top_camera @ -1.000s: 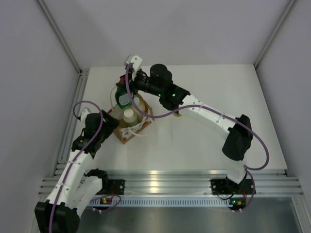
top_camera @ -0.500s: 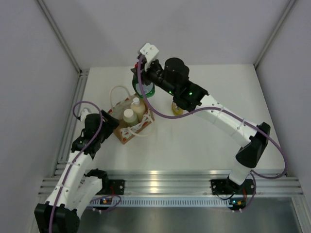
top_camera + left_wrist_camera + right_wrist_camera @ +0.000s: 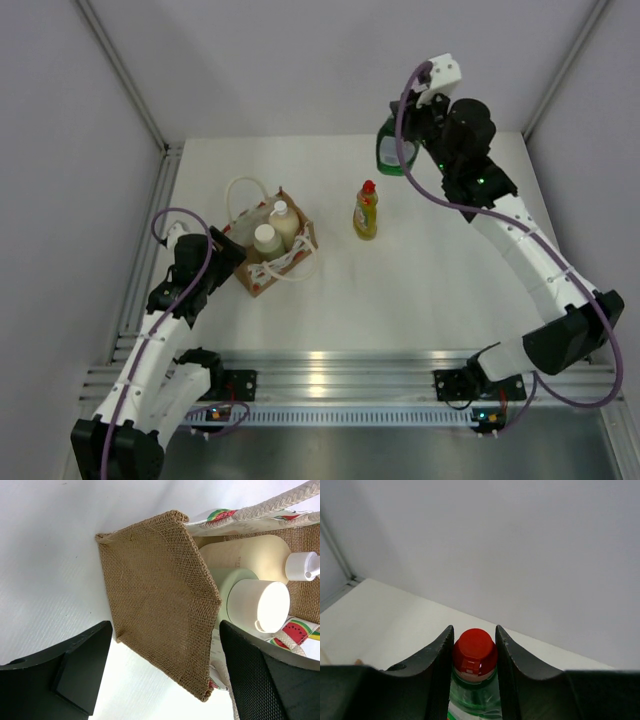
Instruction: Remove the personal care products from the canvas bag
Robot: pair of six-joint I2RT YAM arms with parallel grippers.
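From above, the right tool (image 3: 405, 135) is shut on the dark green bottle (image 3: 390, 152) just under its red cap. The bottle hangs from the tool's tips, lifted clear of the counter (image 3: 430, 270) over the far side. That height probably serves to carry it over the other things before it is set down. Below this tool and back toward the arms, the yellow bottle (image 3: 366, 212) stands upright on the counter, already out. The canvas bag (image 3: 262, 280) sits well apart from the right tool, right in front of the left tool (image 3: 222, 250). It holds the cream cylinder (image 3: 265, 238) and the pump bottle (image 3: 283, 222), so the job looks about half done. The left wrist view shows that tool spread wide, one finger (image 3: 75, 672) to each side of the bag's plain burlap end wall (image 3: 155, 595). It grips nothing, and I cannot tell whether either finger touches the fabric. Standing astride the end like this would brace the light bag so that it does not drag or tip when a bottle is pulled upward. Past the wall, on the side of the textured finger, the cylinder's white cap (image 3: 257, 605) faces the camera. The pump head (image 3: 302, 565) lies beyond it, with a rope handle (image 3: 280, 502) across the rim. In the right wrist view the two fingers (image 3: 437, 672) pinch the green bottle's neck with the red cap (image 3: 474, 655) poking up between the tips. A hold this high lets the body hang straight below the tool, which should help it land upright.
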